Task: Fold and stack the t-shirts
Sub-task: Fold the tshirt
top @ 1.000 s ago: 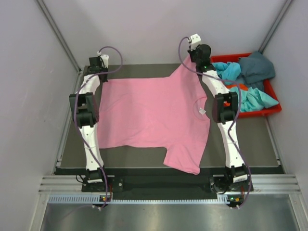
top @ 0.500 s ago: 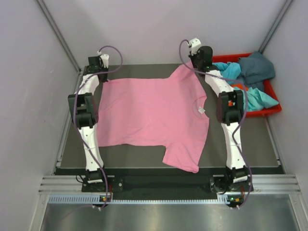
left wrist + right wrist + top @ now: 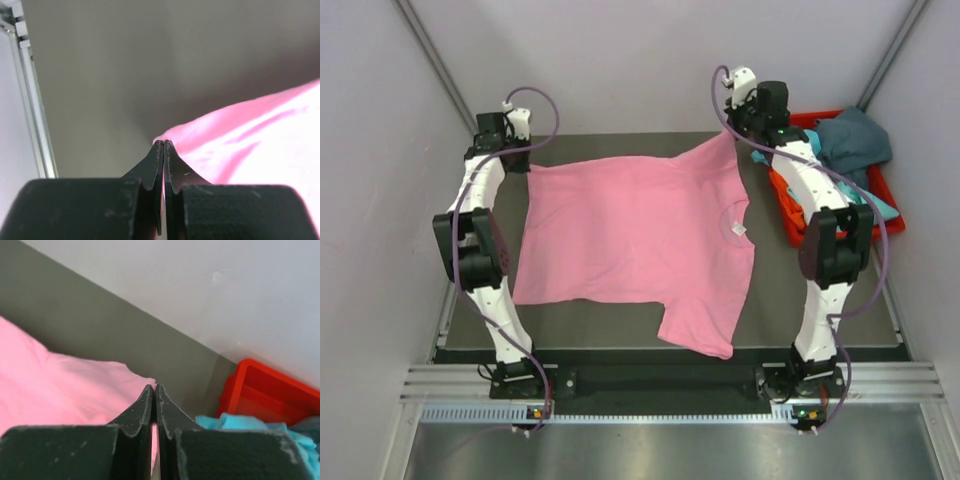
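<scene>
The left end effector has its fingertips pressed together and pinches the far hem corner of the pink t-shirt. The right end effector is also closed, on the tip of the far sleeve. Between them the shirt lies spread on the worktop, with the collar toward the right.

Both holds take only a thin bit of cloth. If the arms pull apart too strongly, a corner may slip out, I think. The near sleeve reaches over the near edge of the worktop, so a drag toward the bases could take it off the edge. The right arm passes over the red bin, and its elbow might catch the other t-shirts inside.

The walls stand close on both sides and behind. The open room is above the shirt and toward the near side.
</scene>
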You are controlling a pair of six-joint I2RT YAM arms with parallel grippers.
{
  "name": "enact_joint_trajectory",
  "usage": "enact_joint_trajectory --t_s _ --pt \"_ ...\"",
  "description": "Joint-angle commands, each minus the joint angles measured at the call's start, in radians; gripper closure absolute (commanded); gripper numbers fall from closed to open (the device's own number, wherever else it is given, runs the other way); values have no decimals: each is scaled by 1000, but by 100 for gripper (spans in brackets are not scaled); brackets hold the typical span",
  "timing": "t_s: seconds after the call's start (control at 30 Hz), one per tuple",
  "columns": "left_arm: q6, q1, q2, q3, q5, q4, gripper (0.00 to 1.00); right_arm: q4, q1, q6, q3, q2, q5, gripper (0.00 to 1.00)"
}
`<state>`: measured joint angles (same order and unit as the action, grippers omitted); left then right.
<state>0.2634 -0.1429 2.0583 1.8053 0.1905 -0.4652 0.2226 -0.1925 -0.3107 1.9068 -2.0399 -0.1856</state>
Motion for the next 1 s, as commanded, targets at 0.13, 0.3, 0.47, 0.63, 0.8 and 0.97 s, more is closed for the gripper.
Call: enact_joint_trajectory --t_s 0.13,0.3,0.47,0.63,0.8,0.97 --pt "25 -29 -138 -81 59 -32 100 70 -2 1 -149 156 -35 100" --pt "26 -50 -187 -133 72 -26 100 78 -1 -4 -239 224 -35 100" --pt "25 -58 -210 -165 75 -16 100 99 -1 -4 -305 306 -38 100" --pt "20 -63 -224 -173 82 -18 100 107 -1 2 -385 397 -32 100" --pt "22 -61 -247 -196 96 -26 100 112 -1 10 -468 472 -26 100" --pt "33 -61 -286 -247 101 -42 100 127 -1 15 -532 521 -28 100"
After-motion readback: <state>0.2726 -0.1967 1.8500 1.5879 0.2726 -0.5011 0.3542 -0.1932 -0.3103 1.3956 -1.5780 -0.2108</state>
